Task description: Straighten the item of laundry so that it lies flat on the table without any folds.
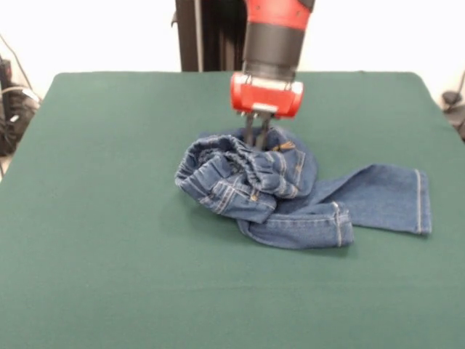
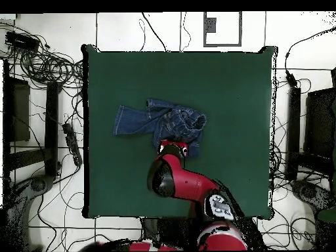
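The jeans (image 1: pixel 290 193) lie crumpled near the middle of the table (image 1: pixel 109 254), a little toward the far side in the front view. They are small, of mid-blue denim with tan stitching. The waist end is bunched into a rounded heap at the left, with the elastic waistband rolled over and gathered in ridges on top. One leg runs out flat to the right and ends in a stitched hem; the other is folded back on itself in front, its hem lying beside the heap's near right side. Creases and overlaps cover most of the cloth, so the shape of the seat and hips is hard to read.

The gripper (image 1: pixel 256 136) comes down at a slant from above onto the far edge of the heap. Its dark fingers (image 1: pixel 251 131) stand close together with their tips sunk among the denim folds; whether they pinch cloth or only press into it cannot be told from here.

In the overhead view the jeans (image 2: pixel 154 121) lie at mid-table with the leg reaching left, and the arm (image 2: pixel 180 180) covers the gripper's fingers and part of the heap's near edge. The arm's upper part is cut off at the top of the front view.
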